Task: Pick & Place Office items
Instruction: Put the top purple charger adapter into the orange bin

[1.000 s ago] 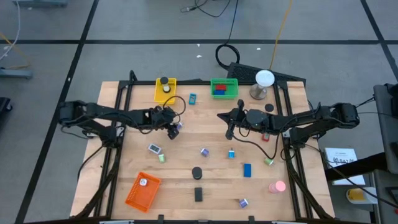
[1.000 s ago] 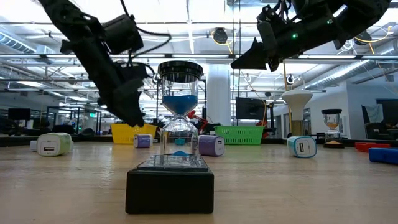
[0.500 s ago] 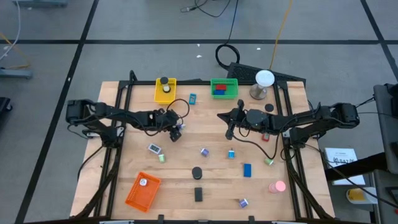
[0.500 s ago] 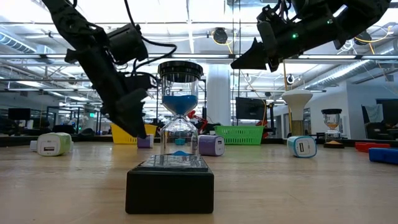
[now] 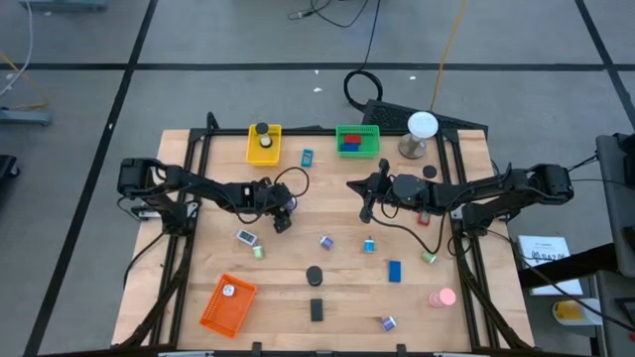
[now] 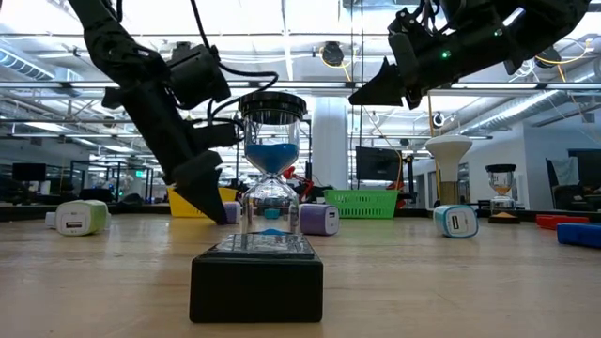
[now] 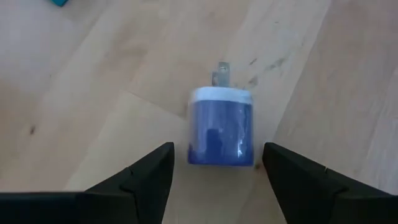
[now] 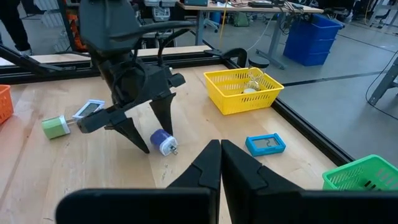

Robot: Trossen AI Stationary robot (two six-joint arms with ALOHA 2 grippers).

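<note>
High: left gripper (image 5: pixel 282 211) over plug (image 5: pixel 287 204), left of table centre; right gripper (image 5: pixel 365 201) parked mid-table, shut, empty. Left wrist: jaws wide, straddling plug (image 7: pixel 221 134), not touching; looks light, rigid, smooth plastic; grip flat sides, avoid prongs. Low: left gripper (image 6: pixel 211 192) almost at table.

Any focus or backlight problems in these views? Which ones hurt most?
Low view: bright ceiling lights behind leave the left tool and the black-based hourglass as dark silhouettes. Left wrist view: soft focus, and the blue charger plug looks blurry between the open fingers. High view: even light, faint shadows on the wooden table.
</note>
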